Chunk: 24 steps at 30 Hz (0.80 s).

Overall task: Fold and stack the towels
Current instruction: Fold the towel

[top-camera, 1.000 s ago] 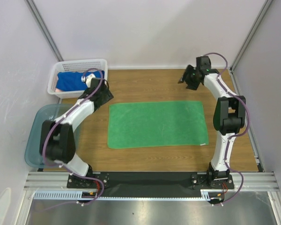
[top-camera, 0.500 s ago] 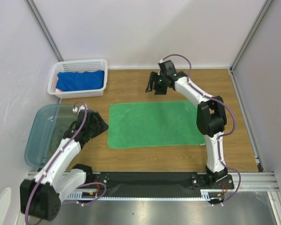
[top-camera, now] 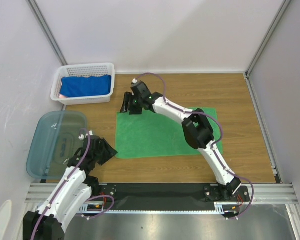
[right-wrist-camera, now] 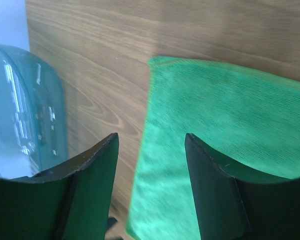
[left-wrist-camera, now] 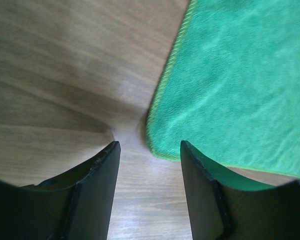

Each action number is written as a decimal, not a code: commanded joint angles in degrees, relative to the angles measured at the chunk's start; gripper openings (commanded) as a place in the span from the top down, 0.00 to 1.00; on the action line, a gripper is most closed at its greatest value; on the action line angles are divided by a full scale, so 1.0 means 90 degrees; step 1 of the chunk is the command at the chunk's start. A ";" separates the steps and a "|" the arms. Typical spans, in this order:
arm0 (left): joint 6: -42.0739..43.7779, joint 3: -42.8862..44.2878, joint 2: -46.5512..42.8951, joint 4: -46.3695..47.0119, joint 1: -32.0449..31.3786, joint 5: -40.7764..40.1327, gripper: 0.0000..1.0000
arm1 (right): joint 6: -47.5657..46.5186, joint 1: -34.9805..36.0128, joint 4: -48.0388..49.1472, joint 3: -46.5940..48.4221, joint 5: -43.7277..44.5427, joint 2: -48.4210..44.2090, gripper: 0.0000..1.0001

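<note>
Currently both jaws partly open, gripping nothing: left gripper (left-wrist-camera: 147, 149) over near-left corner of green towel (top-camera: 150, 137); right gripper (right-wrist-camera: 151, 144) over its far-left corner; contact unclear.

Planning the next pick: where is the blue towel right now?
In the top view, the blue towel lies inside the white basket at the far left, just beyond the teal tub.

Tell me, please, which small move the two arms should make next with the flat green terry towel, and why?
Probably lower both grippers onto the cloth's left-side corners and close them. The bright green terry-cloth towel lies flat and unfolded. The left gripper stands open just over its near left corner, and the right gripper is open over the far left edge, close to that corner. Neither holds cloth yet.
</note>
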 commanded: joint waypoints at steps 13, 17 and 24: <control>-0.0032 -0.0689 -0.0611 0.0796 0.0011 0.0473 0.46 | 0.1453 0.0457 0.1198 0.1042 0.0768 0.1083 0.42; -0.0012 -0.0680 -0.0719 0.0835 0.0011 0.0463 0.46 | 0.1444 0.0457 0.1082 0.1042 0.1002 0.1172 0.42; 0.0134 -0.0621 -0.0582 0.0767 0.0002 0.0376 0.49 | 0.1297 0.0408 0.1343 -0.0157 0.1217 0.0666 0.41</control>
